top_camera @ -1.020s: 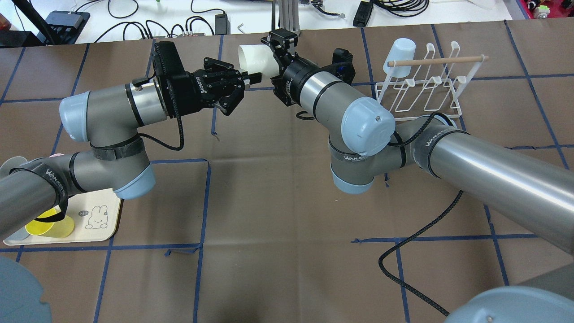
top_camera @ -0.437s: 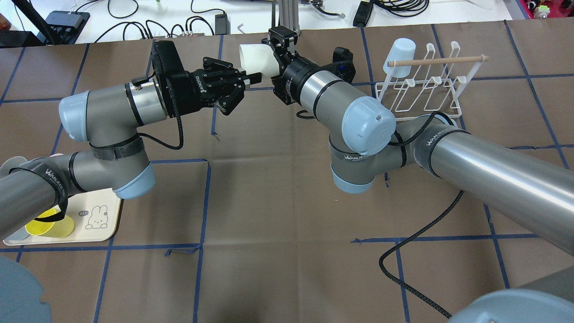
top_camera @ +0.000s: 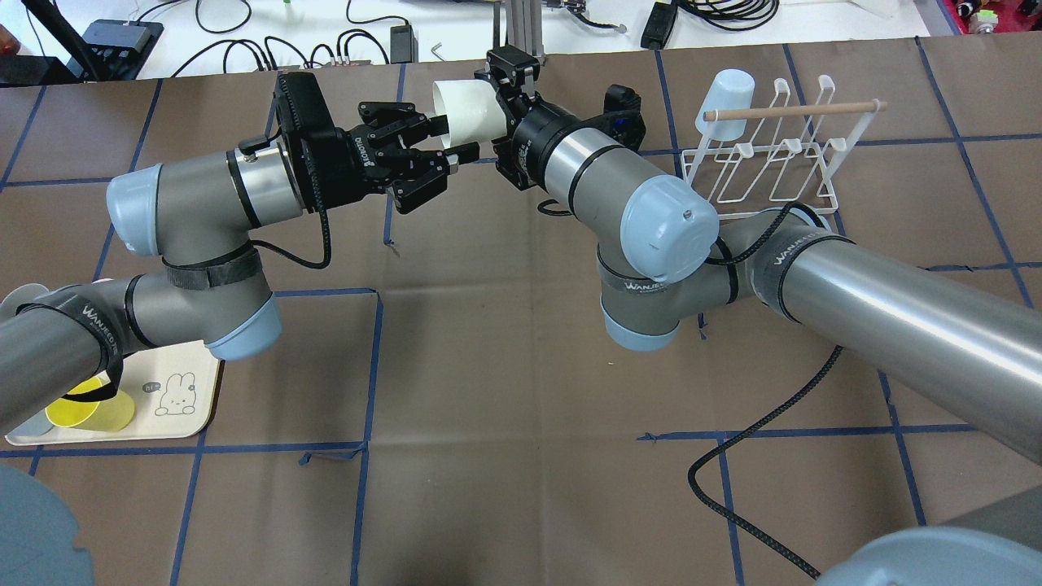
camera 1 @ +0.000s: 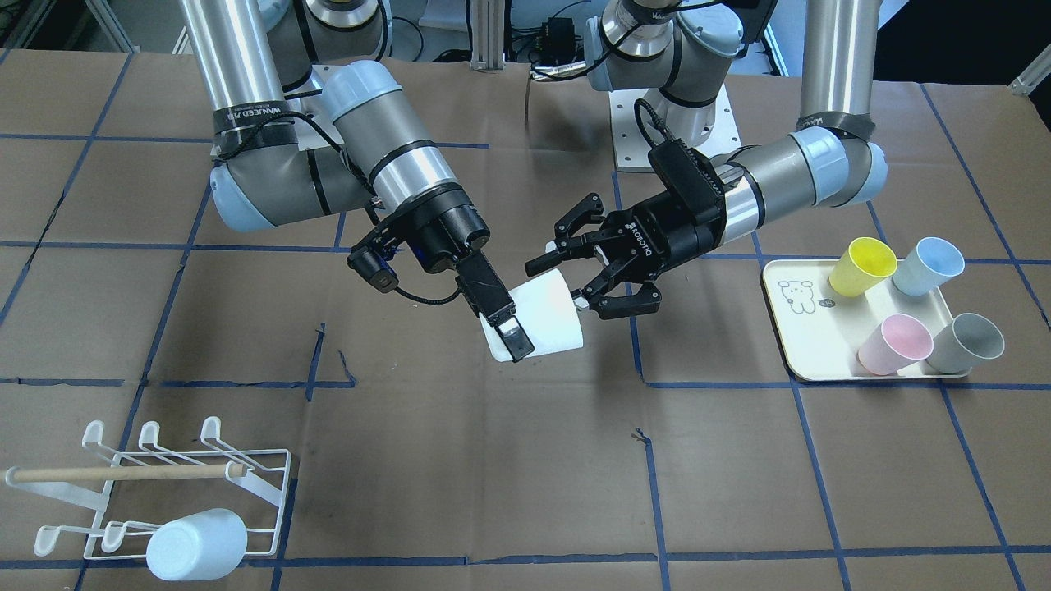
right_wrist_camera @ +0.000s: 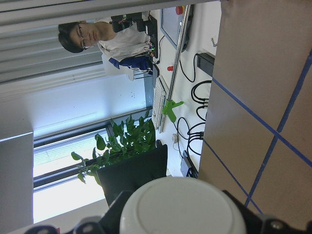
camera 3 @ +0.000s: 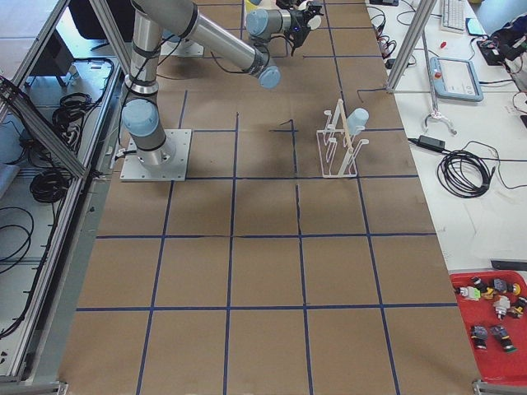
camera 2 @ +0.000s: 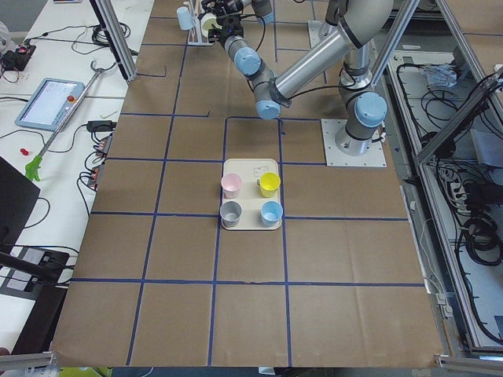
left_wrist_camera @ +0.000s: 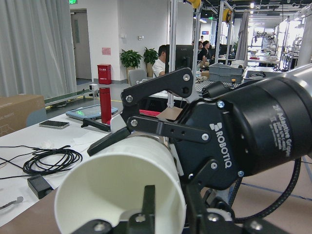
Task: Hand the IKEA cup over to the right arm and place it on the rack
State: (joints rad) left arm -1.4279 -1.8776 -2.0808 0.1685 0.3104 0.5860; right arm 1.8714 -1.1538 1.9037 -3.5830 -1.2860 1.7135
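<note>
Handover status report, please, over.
Right gripper shut on white plastic cup, off the brown table. Left gripper open, fingers parted at its rim. White wire rack: one pale cup on it, other prongs free.

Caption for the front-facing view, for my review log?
Mid-air handover: right pincer grips the white cup, left pincer open at its end.

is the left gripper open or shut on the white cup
Open. On the left gripper the fingers are parted slightly at the rim of the cup; the right gripper clamps its base.
</note>
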